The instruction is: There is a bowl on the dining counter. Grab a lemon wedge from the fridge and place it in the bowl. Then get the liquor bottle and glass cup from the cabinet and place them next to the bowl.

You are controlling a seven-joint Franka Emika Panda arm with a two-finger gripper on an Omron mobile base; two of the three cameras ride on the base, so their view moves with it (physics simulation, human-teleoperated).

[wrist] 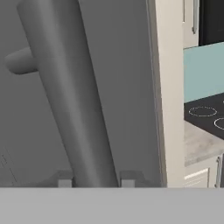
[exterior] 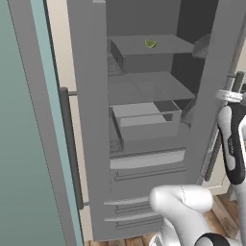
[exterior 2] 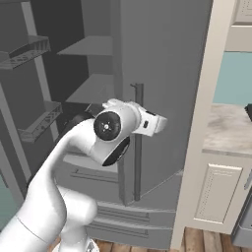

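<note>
The grey fridge (exterior: 144,86) stands with its left door (exterior: 89,120) swung wide, so the shelves show. A green lemon wedge (exterior: 150,43) lies on the top shelf. My gripper (wrist: 96,181) is at the right door's long vertical handle (wrist: 74,96), one fingertip (wrist: 64,181) pressed against each side of the bar. From the right base view my hand sits at that handle (exterior 2: 138,162), about halfway up the right door (exterior 2: 162,74). The bowl, dining counter, cabinet, liquor bottle and glass cup are out of view.
Grey drawers (exterior: 146,168) fill the fridge's lower part. A cream side panel (exterior 2: 202,123) borders the fridge on the right, with a wall counter (exterior 2: 229,130), a cream cabinet door (exterior 2: 216,197) and a black cooktop (wrist: 208,116) beyond. A teal wall (exterior: 24,144) lies left.
</note>
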